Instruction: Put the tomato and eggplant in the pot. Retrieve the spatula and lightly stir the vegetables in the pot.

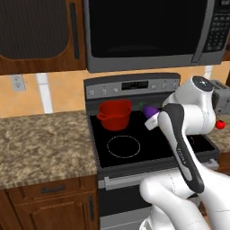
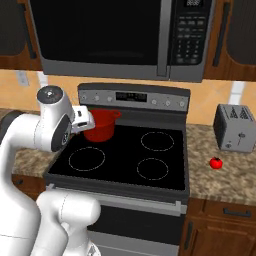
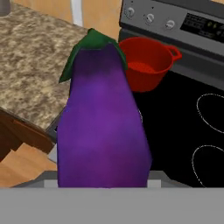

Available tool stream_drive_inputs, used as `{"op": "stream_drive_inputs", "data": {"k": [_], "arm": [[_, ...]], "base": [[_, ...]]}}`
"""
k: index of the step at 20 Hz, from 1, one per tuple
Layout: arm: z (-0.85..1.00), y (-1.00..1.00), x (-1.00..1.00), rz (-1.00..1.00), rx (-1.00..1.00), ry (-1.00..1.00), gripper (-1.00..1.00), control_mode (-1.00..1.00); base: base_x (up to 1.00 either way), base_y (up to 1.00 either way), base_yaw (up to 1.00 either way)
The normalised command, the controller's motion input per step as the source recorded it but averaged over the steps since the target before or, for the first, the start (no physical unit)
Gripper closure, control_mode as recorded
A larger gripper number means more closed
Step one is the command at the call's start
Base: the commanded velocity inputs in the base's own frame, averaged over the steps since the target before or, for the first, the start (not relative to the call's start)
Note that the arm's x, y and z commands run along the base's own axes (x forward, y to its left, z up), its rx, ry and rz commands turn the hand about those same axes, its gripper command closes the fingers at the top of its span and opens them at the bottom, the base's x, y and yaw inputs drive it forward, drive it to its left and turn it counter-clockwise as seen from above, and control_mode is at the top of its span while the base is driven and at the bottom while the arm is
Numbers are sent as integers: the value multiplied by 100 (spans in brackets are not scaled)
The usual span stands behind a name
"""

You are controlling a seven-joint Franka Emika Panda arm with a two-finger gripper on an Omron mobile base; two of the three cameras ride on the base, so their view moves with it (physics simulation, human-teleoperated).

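Observation:
A purple eggplant (image 3: 103, 127) with a green cap stands close in the hand view and hides the fingertips. My gripper (image 1: 152, 117) is shut on the eggplant (image 1: 150, 110), held above the stove's middle, right of the red pot (image 1: 114, 114). The pot (image 2: 100, 125) sits on the back left burner, and its inside (image 3: 142, 65) looks bare. A small red tomato (image 2: 215, 162) lies on the counter right of the stove, in front of the toaster; it also peeks past my arm as the tomato (image 1: 219, 125). The spatula is out of view.
A silver toaster (image 2: 235, 127) stands at the back of the right counter. The black stovetop (image 2: 150, 165) has four ringed burners, with a microwave (image 2: 115, 35) overhead. Speckled counter (image 1: 40, 143) stretches to the left of the stove.

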Motion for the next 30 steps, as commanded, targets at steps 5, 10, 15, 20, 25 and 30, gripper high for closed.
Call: {"op": "stream_drive_inputs", "data": {"k": [5,10,15,20,25,30], "arm": [[0,0,0,0,0,0,100,100],[-24,-1,35,0,0,11,100,-100],[-44,10,86,0,1,9,100,-100],[-34,7,99,-4,7,1,100,-100],[-17,6,88,-2,2,5,100,-100],[-41,-5,70,0,0,6,100,-100]], "base": [[44,23,1],[0,0,0],[0,0,0],[0,0,0],[0,0,0],[0,0,0]]}}
